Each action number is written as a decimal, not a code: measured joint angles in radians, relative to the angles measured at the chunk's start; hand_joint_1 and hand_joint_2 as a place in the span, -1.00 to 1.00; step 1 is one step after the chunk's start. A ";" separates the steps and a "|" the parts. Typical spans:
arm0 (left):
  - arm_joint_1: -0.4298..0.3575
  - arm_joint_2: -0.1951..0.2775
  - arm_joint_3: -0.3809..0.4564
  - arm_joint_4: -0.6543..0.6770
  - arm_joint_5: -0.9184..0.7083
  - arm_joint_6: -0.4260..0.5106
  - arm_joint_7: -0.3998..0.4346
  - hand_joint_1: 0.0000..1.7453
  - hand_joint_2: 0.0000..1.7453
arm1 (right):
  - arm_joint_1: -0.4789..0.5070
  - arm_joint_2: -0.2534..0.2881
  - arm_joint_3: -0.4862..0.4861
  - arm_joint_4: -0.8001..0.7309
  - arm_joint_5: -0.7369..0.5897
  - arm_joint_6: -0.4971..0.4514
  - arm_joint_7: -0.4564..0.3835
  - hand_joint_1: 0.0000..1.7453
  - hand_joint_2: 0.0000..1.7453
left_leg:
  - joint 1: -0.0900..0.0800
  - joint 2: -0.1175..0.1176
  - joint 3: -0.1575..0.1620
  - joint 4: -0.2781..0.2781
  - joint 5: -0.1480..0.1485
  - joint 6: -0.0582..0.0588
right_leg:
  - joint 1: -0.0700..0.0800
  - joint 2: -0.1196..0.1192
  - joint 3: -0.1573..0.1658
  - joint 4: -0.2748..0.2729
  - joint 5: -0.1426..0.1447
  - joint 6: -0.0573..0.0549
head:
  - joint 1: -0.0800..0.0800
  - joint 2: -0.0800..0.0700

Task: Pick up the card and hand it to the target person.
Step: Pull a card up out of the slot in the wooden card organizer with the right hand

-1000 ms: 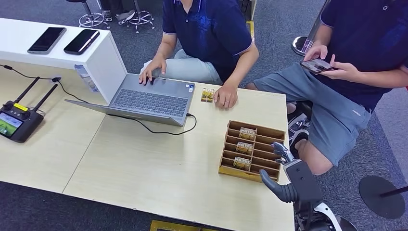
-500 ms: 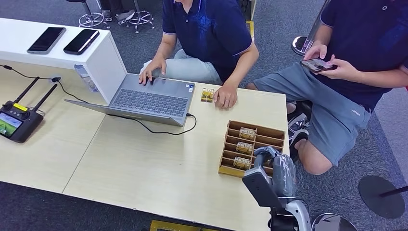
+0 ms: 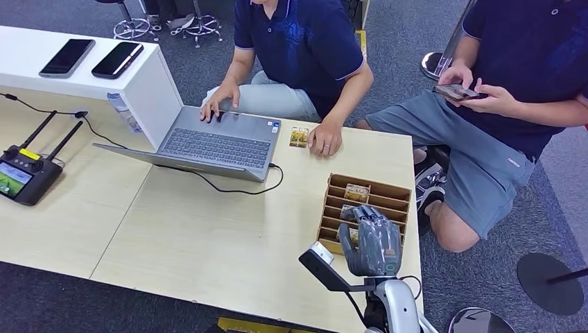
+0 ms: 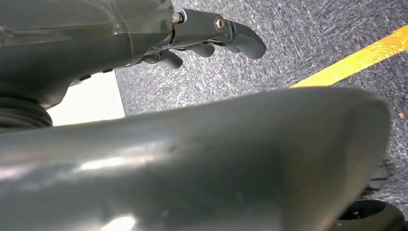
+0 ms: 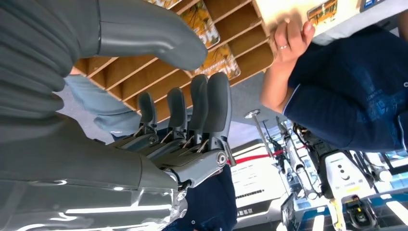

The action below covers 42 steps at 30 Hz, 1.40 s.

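Cards (image 3: pixel 356 193) upright in wooden slotted rack (image 3: pixel 385 188) near table's right edge; another card (image 3: pixel 299 137) flat beside seated person's hand (image 3: pixel 325 139). Right hand (image 3: pixel 372 241) above rack's near slots, fingers apart, empty. Best lowered straight, pinching one card's top edge only. Left hand (image 4: pixel 211 36) hanging, loosely spread, empty.

Near cards (image 3: pixel 350 236) behind right hand (image 3: pixel 371 239)

Bright even light; soft shadows

Grey robot hand (image 3: pixel 372 243), brown wooden rack (image 3: pixel 396 193), yellow-patterned card (image 3: pixel 356 193), pale wood table (image 3: pixel 208 229), navy shirts (image 3: pixel 305 41).
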 joint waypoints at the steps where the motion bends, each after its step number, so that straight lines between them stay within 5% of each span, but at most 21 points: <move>1: 0.001 0.000 -0.001 0.001 -0.001 -0.002 0.003 -1.00 -1.00 | -0.002 0.002 0.000 0.009 0.000 0.001 0.003 0.33 1.00 | 0.000 0.000 0.000 0.000 0.000 0.000 | 0.000 0.000 0.000 0.000 0.000 0.000 | 0.000 0.000; 8: 0.009 0.003 -0.003 0.001 0.000 -0.004 0.008 -1.00 -1.00 | -0.002 -0.002 -0.004 0.032 0.000 0.003 0.015 0.40 1.00 | 0.000 -0.001 0.000 0.001 0.000 0.000 | 0.000 -0.001 0.000 0.001 -0.001 0.001 | 0.000 0.000; 15: 0.009 0.000 -0.003 -0.001 0.001 -0.002 0.004 -1.00 -1.00 | -0.002 0.002 -0.007 0.050 -0.036 0.008 0.018 0.09 1.00 | 0.000 0.000 0.000 0.000 0.000 0.000 | 0.000 0.000 0.000 0.000 0.000 0.000 | 0.000 0.000; 20: 0.010 -0.001 -0.003 -0.001 0.001 0.000 0.004 -1.00 -1.00 | -0.003 0.003 -0.005 0.051 -0.040 0.010 0.018 0.04 1.00 | 0.000 0.000 0.000 0.000 0.000 0.000 | 0.000 0.000 0.000 0.000 0.000 0.000 | 0.000 0.000; 42: 0.017 -0.001 0.001 -0.002 0.007 0.004 -0.001 -1.00 -1.00 | 0.000 0.000 -0.005 0.064 -0.067 0.008 0.019 0.12 1.00 | 0.000 -0.001 -0.001 0.002 -0.001 0.000 | 0.000 -0.001 -0.001 0.003 -0.002 0.001 | 0.000 0.000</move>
